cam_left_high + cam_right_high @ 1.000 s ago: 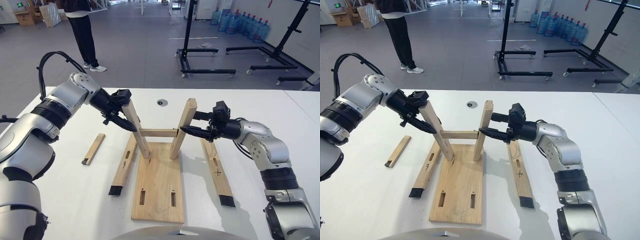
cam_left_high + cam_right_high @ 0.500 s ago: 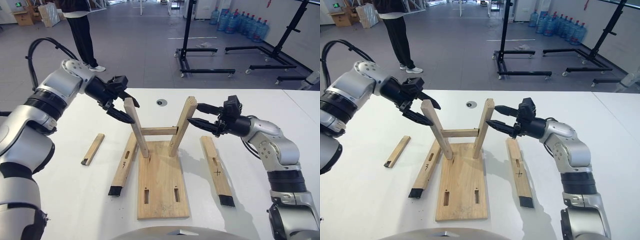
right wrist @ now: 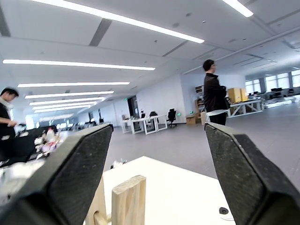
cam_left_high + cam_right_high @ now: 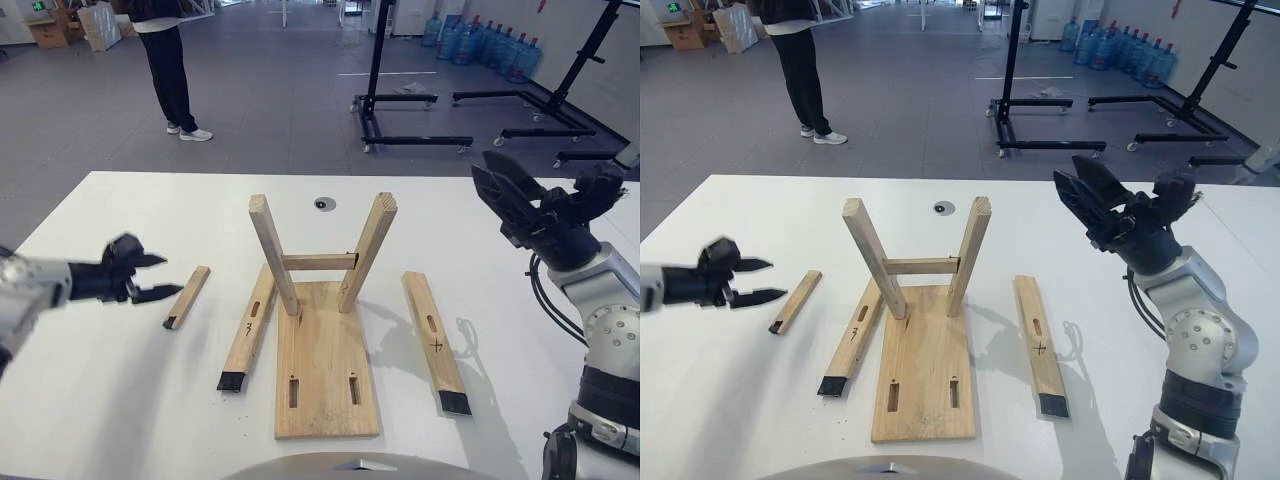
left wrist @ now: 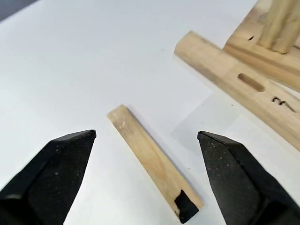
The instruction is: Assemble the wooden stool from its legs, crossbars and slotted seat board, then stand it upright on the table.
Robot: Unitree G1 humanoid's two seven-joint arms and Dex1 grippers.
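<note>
Both arms have just let go of the leg pair and backed off. A second ago each gripper was pinching one of the upright legs, and now neither is touching any wood.

The left gripper (image 4: 158, 276) has dropped low over the table (image 4: 90, 400), well to the left of the seat board (image 4: 325, 370). Its fingers are spread wide and hold nothing, with the tips just short of the loose crossbar (image 4: 187, 297). In the left wrist view that crossbar lies flat right between the two open fingers, so I'd guess it's the next pick.

The right gripper (image 4: 483, 164) has swung up and away to the right of the seat board, and it's high off the table, also wide open and empty.

The good news is that the left standing leg (image 4: 272, 255) and right standing leg (image 4: 367, 252), with the joined crossbar (image 4: 318, 262) between them, stay up on their own at the far end of the seat board. Looks like that half is seated.

Still to do:
- The leg marked 3 (image 4: 248, 327) lies flat against the board's left edge.
- The leg marked with a plus (image 4: 434, 340) lies flat just right of the board.
- The two near slots (image 4: 293, 390) are open.

So I'd call it roughly halfway, with the flip upright still to come.
</note>
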